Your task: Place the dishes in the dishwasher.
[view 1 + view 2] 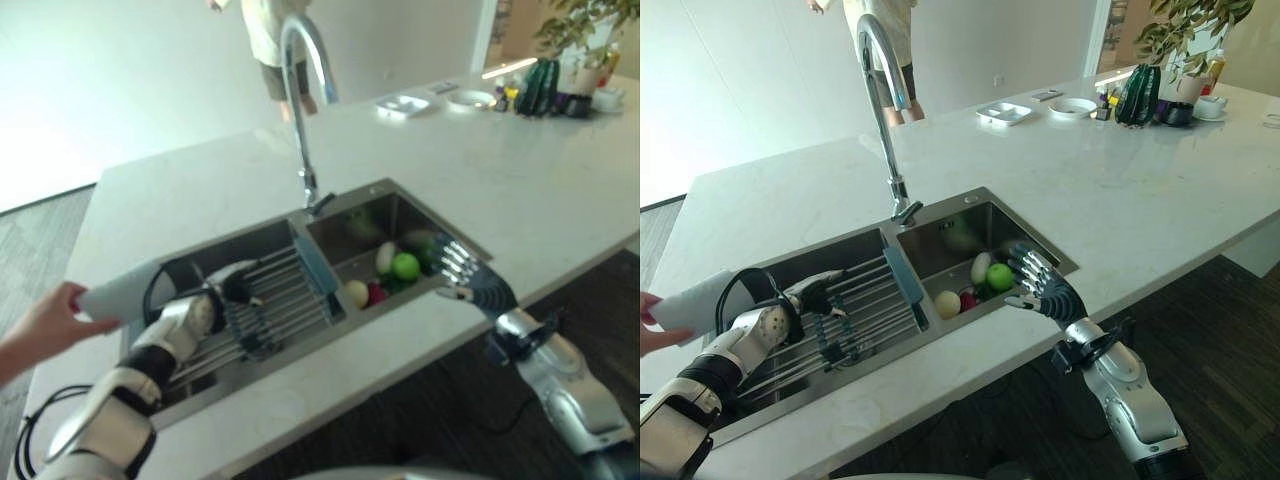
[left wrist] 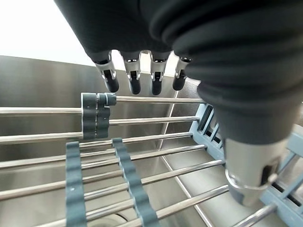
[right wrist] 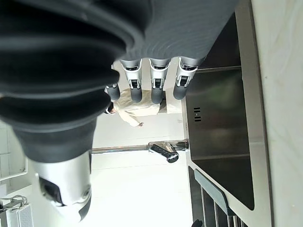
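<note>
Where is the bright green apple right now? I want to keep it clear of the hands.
The bright green apple lies in the right basin of the steel sink, among pale round fruit, just beyond the right hand at the front rim.

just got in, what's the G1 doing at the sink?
Nothing held yet. The left hand hovers open over the roll-up rack across the left basin. The right hand is open at the front edge of the right basin, which holds fruit, including a green apple. A person's hand holds a pale dish at the left.
</note>
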Robot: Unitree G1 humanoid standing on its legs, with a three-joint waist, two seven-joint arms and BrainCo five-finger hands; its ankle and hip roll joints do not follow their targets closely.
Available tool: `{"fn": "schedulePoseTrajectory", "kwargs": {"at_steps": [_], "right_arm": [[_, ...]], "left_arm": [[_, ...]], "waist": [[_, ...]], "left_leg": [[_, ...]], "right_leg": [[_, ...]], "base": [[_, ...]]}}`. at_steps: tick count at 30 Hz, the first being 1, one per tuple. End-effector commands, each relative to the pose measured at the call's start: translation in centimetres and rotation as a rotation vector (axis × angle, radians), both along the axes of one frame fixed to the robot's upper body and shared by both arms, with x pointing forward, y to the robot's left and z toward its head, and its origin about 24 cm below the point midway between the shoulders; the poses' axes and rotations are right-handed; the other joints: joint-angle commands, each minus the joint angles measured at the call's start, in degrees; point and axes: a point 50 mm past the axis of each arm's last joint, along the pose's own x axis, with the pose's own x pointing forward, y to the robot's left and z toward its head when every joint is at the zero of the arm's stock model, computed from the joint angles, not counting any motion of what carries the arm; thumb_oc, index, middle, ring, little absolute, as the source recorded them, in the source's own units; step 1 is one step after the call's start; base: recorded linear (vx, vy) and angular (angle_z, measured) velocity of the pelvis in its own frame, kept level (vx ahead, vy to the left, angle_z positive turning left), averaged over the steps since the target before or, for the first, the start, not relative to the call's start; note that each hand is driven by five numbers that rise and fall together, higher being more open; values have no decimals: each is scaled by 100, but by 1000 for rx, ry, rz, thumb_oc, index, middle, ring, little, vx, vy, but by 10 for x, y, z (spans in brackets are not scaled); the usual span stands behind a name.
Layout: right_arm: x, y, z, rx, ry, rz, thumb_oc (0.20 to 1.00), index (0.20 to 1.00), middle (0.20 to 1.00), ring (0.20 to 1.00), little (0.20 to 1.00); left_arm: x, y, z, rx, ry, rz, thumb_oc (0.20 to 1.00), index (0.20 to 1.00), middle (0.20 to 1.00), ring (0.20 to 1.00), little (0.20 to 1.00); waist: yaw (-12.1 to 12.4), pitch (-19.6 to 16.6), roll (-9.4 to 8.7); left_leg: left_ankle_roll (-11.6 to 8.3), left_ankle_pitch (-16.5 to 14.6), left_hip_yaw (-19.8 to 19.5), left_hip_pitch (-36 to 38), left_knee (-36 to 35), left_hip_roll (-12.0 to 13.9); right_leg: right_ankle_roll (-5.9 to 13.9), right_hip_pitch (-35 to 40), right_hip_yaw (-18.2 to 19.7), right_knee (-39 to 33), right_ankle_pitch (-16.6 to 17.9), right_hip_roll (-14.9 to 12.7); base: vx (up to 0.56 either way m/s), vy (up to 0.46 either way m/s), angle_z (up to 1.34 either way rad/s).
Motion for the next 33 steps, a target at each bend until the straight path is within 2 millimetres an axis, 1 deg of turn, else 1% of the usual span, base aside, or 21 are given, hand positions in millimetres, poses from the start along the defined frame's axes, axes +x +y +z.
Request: {"fn": "schedulePoseTrajectory", "kwargs": {"at_steps": [1,5,17,23,29,33], "right_arm": [[9,12,34,49,-192,47,1000,1000,1000,1000,1000],[9,14,34,53,-194,49,1000,1000,1000,1000,1000],[11,17,34,55,-199,43,1000,1000,1000,1000,1000],[11,19,35,54,-204,48,1000,1000,1000,1000,1000],[12,18,35,50,-206,50,1000,1000,1000,1000,1000],[13,17,36,49,-205,50,1000,1000,1000,1000,1000]], "left_arm": [[18,13,36,72,-131,16,1000,1000,1000,1000,1000],[18,13,38,74,-135,14,1000,1000,1000,1000,1000],[12,14,33,75,-125,21,1000,1000,1000,1000,1000],[13,13,36,80,-143,13,1000,1000,1000,1000,1000],[13,17,42,94,-160,20,1000,1000,1000,1000,1000],[12,19,42,96,-164,31,1000,1000,1000,1000,1000]], "waist": [[56,60,-24],[101,67,-33],[223,94,-43],[244,102,-37],[281,87,-30],[305,93,-26]], "left_leg": [[419,-241,-459,-74,54,-352],[412,-231,-480,-80,54,-349],[388,-204,-555,-102,54,-335],[375,-193,-553,-107,54,-325],[358,-183,-580,-119,54,-318],[355,-173,-613,-118,54,-322]], "right_leg": [[137,451,-225,38,-380,69],[142,464,-295,38,-383,45],[137,510,-467,38,-406,13],[136,519,-500,38,-412,11],[137,527,-543,38,-427,8],[128,548,-560,38,-433,8]], "base": [[6,-1,4],[-1,-6,7],[-9,-7,8],[-6,-1,2],[0,0,0],[-8,1,2]]}}
